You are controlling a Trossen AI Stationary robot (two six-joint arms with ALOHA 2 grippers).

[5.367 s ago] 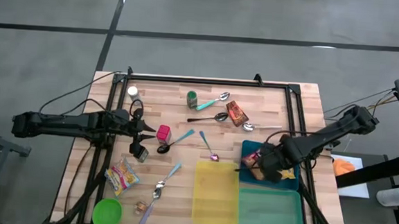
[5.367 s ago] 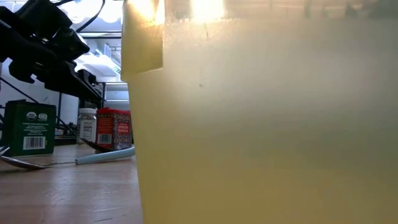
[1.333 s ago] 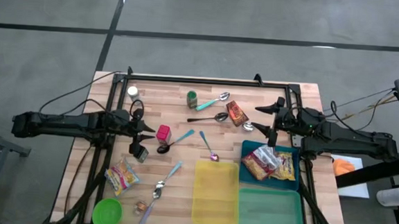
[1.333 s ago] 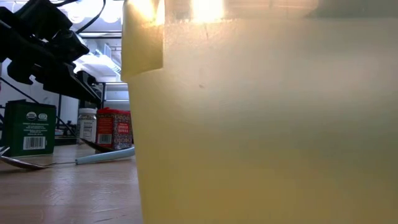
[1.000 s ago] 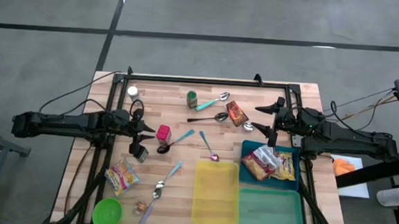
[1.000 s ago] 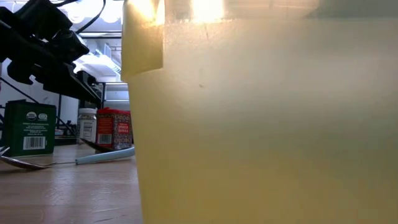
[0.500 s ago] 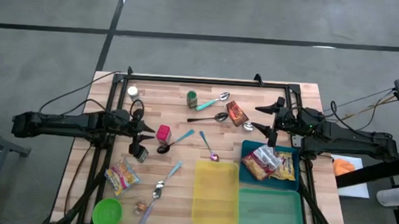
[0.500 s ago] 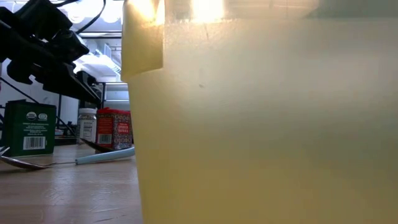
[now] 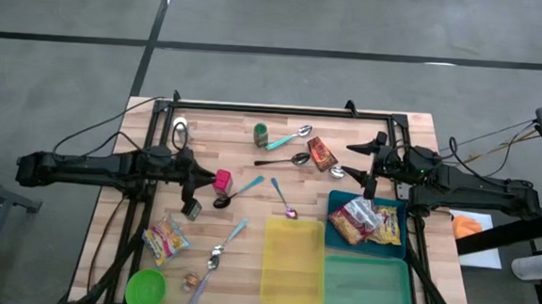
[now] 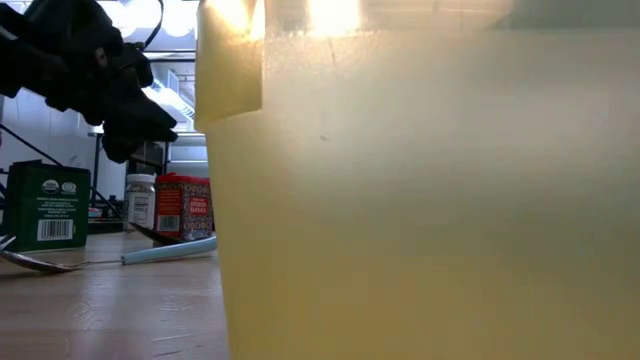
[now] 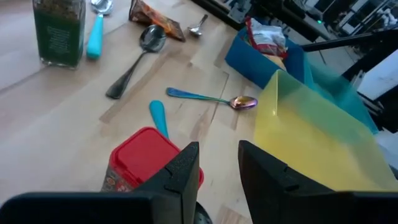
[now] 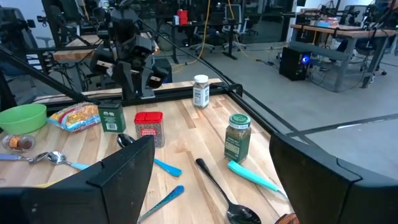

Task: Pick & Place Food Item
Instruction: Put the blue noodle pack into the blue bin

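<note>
The red spice tin is being approached by the left gripper, whose fingers are standing slightly parted and holding nothing. Being tall, the tin is at risk of being tipped toward the spoon just beside it. The right gripper, wide open and empty, is being kept far right.

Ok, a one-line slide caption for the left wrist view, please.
Left gripper, fingers slightly apart, poised above the red-lidded container, with spoons, a green spice jar and the yellow bin beyond.

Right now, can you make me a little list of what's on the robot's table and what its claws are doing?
left claw: partly open, empty, hovering by the red spice jar
right claw: open, empty, beyond the blue bin
blue bin: holds snack bags
yellow bin: looks empty
green bin: looks empty
still on table: green spice jar, spoons, green bowl
</note>
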